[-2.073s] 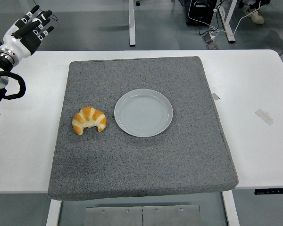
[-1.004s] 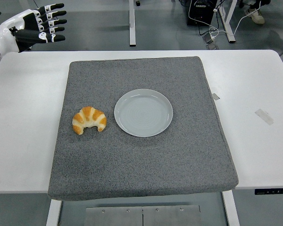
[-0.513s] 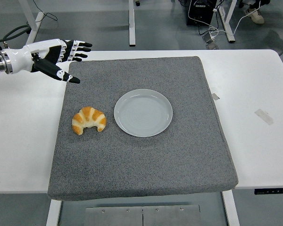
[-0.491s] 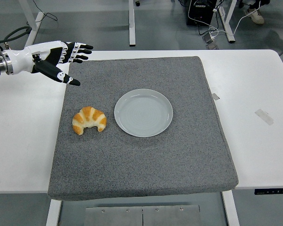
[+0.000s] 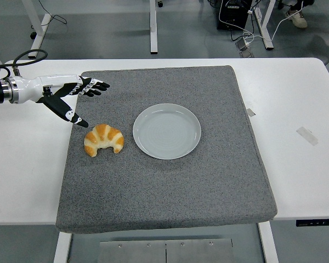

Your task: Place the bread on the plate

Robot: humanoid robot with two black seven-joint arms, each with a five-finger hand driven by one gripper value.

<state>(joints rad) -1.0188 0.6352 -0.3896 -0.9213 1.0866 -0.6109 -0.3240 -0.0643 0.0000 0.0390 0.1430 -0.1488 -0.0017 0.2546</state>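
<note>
A golden croissant [image 5: 103,139] lies on the grey mat [image 5: 164,181], just left of an empty round white plate [image 5: 166,131]. My left hand [image 5: 79,98] comes in from the left edge and hovers over the mat's left side, above and behind the croissant. Its fingers [image 5: 93,87] are spread and hold nothing; the thumb points down toward the croissant without touching it. The right arm is out of view.
The mat covers the middle of the white table [image 5: 296,98]. Two small pieces of tape [image 5: 307,135] lie on the table to the right of the mat. Table legs and cables show on the floor beyond the far edge.
My left hand has come down from the far left corner and moved toward the near side, over the mat's left edge and closer to the croissant. Croissant and plate have not moved.
</note>
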